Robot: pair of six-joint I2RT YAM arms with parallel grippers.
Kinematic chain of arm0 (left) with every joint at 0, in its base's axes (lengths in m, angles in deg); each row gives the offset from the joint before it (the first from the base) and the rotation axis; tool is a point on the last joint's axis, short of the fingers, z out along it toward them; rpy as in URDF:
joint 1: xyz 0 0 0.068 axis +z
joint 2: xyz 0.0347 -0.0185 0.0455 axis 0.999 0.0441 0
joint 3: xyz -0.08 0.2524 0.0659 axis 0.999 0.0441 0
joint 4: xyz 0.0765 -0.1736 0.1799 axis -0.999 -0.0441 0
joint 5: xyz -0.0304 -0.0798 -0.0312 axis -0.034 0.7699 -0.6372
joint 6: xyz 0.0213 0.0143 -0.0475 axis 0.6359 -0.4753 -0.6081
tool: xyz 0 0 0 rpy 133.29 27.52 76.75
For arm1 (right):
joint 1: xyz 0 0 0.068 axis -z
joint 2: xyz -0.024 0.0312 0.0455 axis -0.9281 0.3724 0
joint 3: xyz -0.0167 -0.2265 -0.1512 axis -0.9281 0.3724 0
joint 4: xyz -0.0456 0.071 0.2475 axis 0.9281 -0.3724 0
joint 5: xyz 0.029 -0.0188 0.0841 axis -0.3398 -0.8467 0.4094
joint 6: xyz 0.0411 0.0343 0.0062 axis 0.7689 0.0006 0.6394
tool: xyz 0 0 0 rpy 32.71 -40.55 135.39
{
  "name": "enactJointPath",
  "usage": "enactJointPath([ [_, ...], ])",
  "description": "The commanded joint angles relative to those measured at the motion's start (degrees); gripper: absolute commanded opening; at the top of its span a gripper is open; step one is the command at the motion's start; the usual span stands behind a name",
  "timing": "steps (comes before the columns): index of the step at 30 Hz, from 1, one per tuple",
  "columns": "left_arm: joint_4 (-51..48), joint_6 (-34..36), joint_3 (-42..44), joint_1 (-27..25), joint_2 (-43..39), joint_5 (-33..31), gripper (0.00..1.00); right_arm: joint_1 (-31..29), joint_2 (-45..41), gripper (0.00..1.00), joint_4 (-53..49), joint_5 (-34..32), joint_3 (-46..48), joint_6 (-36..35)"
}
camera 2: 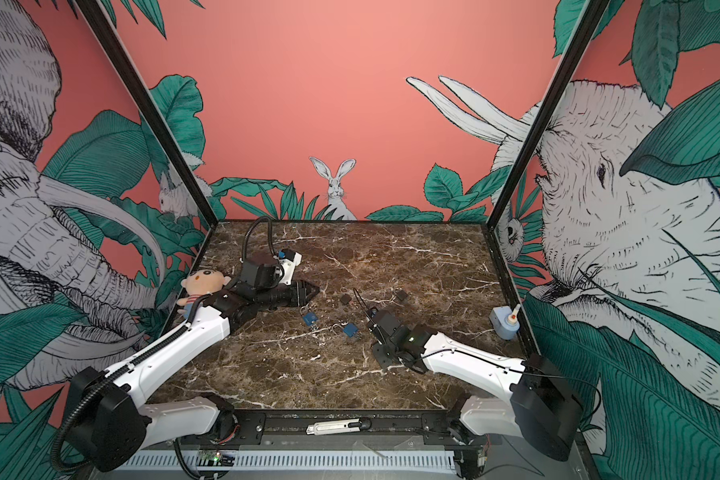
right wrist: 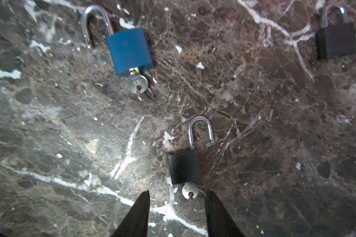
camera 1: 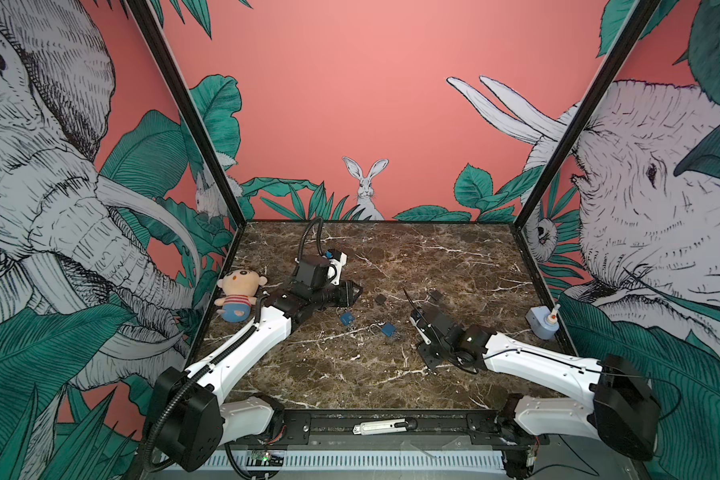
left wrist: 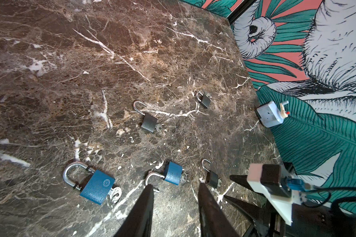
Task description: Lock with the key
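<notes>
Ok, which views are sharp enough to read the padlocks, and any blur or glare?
Right wrist view: the near black padlock is crisp, the blue padlock slightly soft, the far black padlock blurred. Left wrist view: sharp, with glints on the shackle of the big blue padlock. Both top views: wide-angle stretching toward the edges, and everything on the table is tiny.

Plush doll [camera 1: 238, 297] far L; pale-blue box w/ nozzle [camera 1: 542, 322] far R, well apart.
</notes>
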Motion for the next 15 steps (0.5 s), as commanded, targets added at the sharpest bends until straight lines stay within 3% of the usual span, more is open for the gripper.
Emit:
enactJointPath([
  [1,0.2,0.0,0.9,0.2,-2.3,0.5,0.39,-0.7,2.0,0.45,0.1,-2.7,0.5,0.0],
  [15,0.7,0.0,0.4,0.2,-1.1,1.2,0.39,-1.0,8.4,0.44,4.7,-3.8,0.7,-1.1],
])
